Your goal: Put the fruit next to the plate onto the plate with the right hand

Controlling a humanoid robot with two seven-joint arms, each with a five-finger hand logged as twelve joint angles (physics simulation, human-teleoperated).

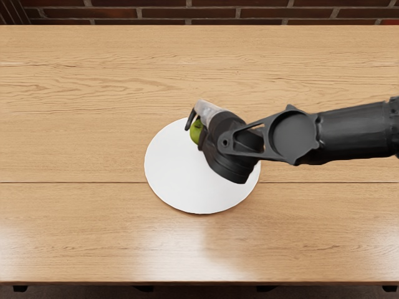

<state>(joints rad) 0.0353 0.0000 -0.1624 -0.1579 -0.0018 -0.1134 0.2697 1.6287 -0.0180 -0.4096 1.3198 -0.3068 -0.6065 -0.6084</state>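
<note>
- The right hand (pixel 215 129) is over the far part of the plate (pixel 181 180), its arm reaching in from the plate's right side. Its fingers (pixel 204 111) are curled around a green fruit (pixel 196 131), so the hand is grasping it.
- Only a small sliver of the green fruit shows between the fingers, just inside the plate's far rim. Too little of it is visible to name the kind.
- I cannot tell whether the fruit already rests on the plate or is held just above it. The palm and wrist hide the underside.
- The grip wraps the fruit from above and from the side. That seems a sensible hold for a small round thing that would roll if only pinched.
- The fruit's skin is smooth and yellow-green, and what shows of it is rounded.
- The plate is a flat white matte disc with no visible raised lip, so a round fruit could roll off if let go carelessly.
- The hand and the forearm (pixel 355 134) are dark, hard-shelled parts with a large round joint at the wrist. Part of the hand's body is pale grey.
- The plate lies on a bench (pixel 93 93) of light, glossy wooden planks. A brick wall (pixel 187 9) runs beyond the plate's far side.
- By my judgement the carry is nearly done, and what remains is to set the fruit down and open the hand.
</note>
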